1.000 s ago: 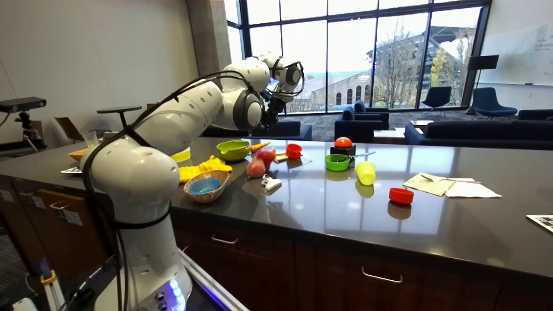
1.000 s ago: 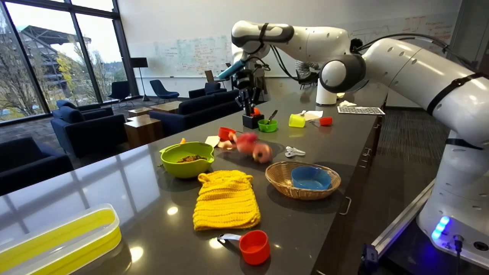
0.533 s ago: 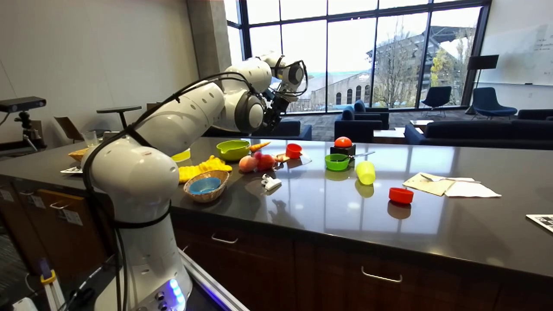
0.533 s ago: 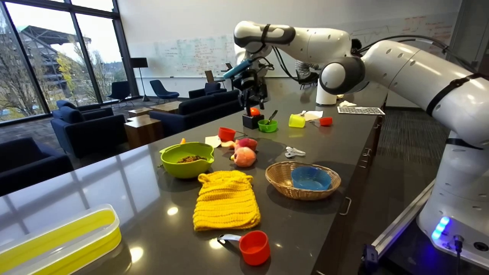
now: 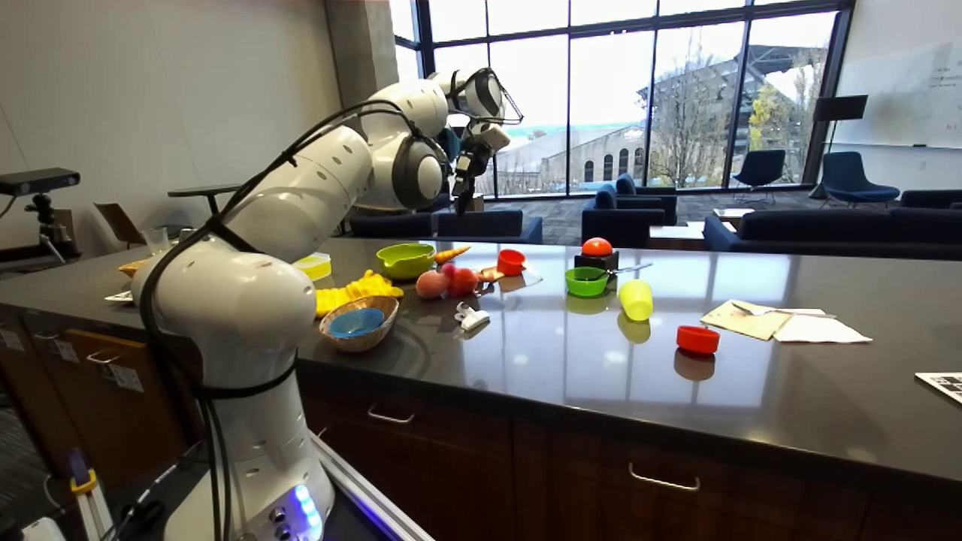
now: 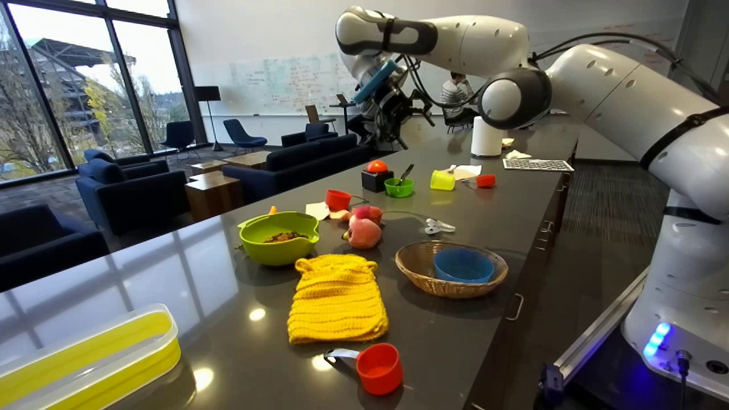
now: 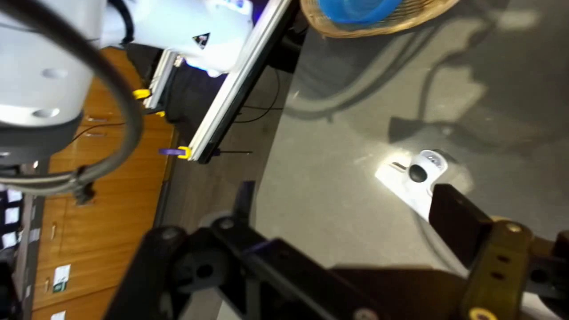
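Gripper (image 7: 344,198): I'm hovering empty, jaws apart; positioning step, likely.
White clip (image 7: 409,190): well below; contact would need lowering.

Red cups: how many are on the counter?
3: a red cup near the yellow knitted cloth, a second red cup near the plush toy, a third red cup near the yellow cup. All show in an exterior view; others may be hidden.

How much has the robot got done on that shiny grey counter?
Looks done: the pink round-headed plush toy lies ungripped on the shiny grey counter. In hand: nothing; the black two-fingered gripper hangs open. Perhaps left: the white plastic clip, lying loose.
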You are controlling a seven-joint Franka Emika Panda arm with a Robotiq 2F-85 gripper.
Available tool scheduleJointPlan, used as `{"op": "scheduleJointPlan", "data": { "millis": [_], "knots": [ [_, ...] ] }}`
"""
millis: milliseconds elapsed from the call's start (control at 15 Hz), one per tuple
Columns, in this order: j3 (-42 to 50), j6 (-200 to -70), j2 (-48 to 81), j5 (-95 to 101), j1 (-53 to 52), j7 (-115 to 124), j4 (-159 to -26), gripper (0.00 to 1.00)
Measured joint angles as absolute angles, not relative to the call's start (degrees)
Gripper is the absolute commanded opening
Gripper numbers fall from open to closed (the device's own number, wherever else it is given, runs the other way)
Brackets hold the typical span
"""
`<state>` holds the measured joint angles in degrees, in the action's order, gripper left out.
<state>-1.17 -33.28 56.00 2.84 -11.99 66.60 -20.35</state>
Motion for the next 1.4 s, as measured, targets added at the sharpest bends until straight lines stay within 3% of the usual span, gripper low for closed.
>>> {"op": "scheduleJointPlan", "data": {
  "millis": [467, 733, 1400],
  "knots": [
    [2.6, -28.0, 54.1, 30.6, -23.3, 38.0, -20.4, 1.00],
    [4.3, -28.1, 54.1, 34.1, -26.3, 33.6, -20.7, 1.00],
    [10.7, -50.9, 56.1, 35.6, -25.1, 12.9, -21.5, 1.00]
  ]
}}
